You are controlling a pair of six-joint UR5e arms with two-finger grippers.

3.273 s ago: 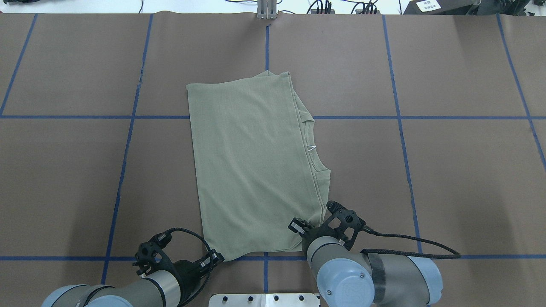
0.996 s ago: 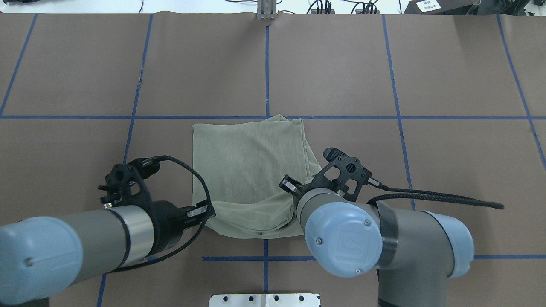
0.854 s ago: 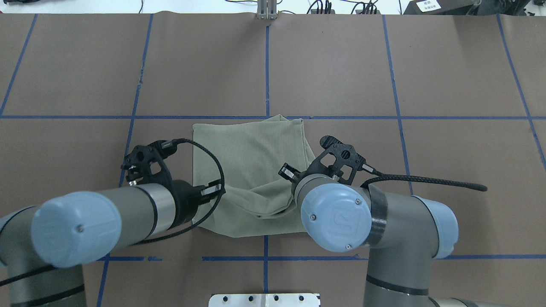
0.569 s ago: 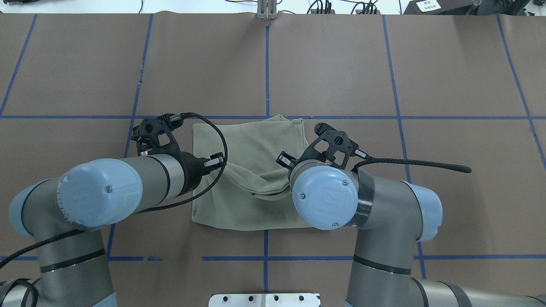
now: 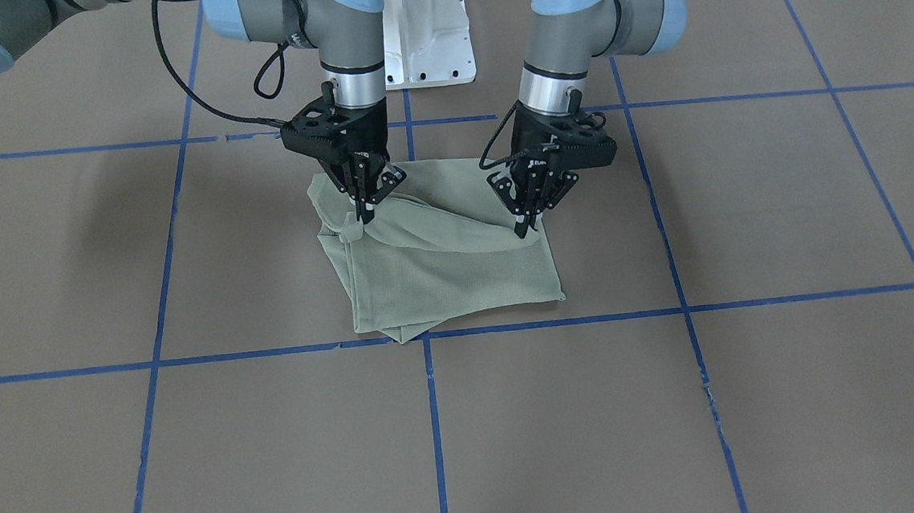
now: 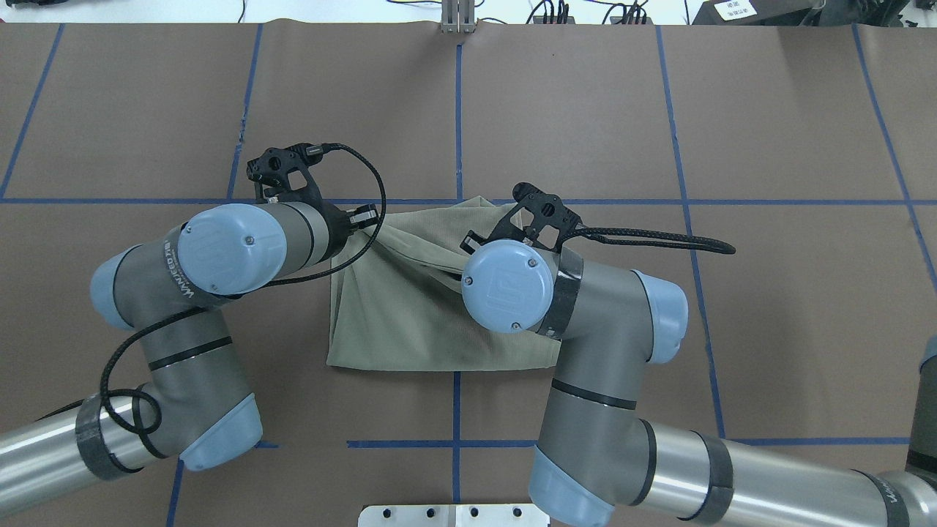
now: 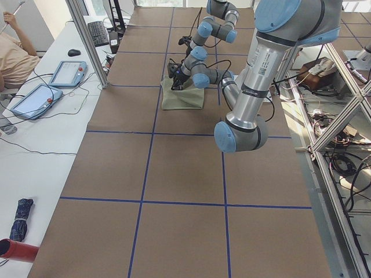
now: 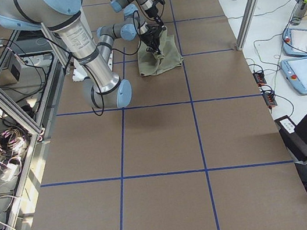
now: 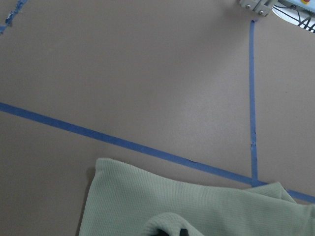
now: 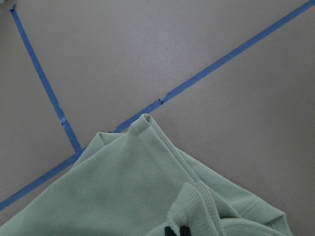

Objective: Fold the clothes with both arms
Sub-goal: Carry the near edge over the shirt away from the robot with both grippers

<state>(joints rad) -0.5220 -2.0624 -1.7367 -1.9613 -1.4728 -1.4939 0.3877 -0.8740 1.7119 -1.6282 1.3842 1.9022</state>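
**Both claws pinch the shirt's top layer above the surface**

The sage-green shirt (image 5: 459, 284) lies folded into a rough rectangle around the middle of the brown surface (image 5: 756, 396), about midway between its left and right ends. The shirt's corner toward the operators' edge touches a blue tape line (image 5: 670, 309) beside a crossing of the grid.

The left claw (image 5: 523, 230) points down at a tilt, its jaws narrow and closed on the shirt's upper layer on the side toward the surface's left end. The right claw (image 5: 363, 212) also hangs tilted, its jaws pinched on a bunched knot of fabric on the opposite side.

Between the two claws the held layer sags in a shallow curve, raised off the flat lower layer. The lower layer's edge toward the robot lies straight. In each wrist view a hump of ribbed fabric sits at the bottom, with dark fingertips (image 10: 170, 230) just showing.
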